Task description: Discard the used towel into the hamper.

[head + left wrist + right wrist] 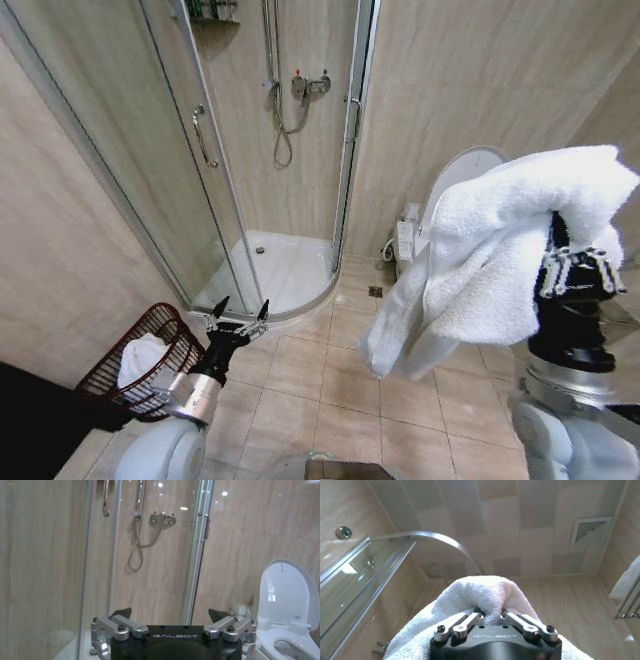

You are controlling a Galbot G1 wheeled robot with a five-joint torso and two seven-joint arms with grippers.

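Overhead, right gripper [578, 268] fingers clamp white towel [500, 250]; left gripper [240, 318] fingers spread, empty, beside hamper [150, 325].

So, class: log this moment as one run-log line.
right gripper: shut on towel, raised | left gripper: open, empty, low near hamper | hamper: already holds white cloth | towel: not yet in hamper

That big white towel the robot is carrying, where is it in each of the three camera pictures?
Head view: the towel drapes from the raised right end effector, at right.
Left wrist view: not in it.
Right wrist view: it bunches between the end effector's fingers, at bottom centre.
Shared landmark: the glass shower enclosure.
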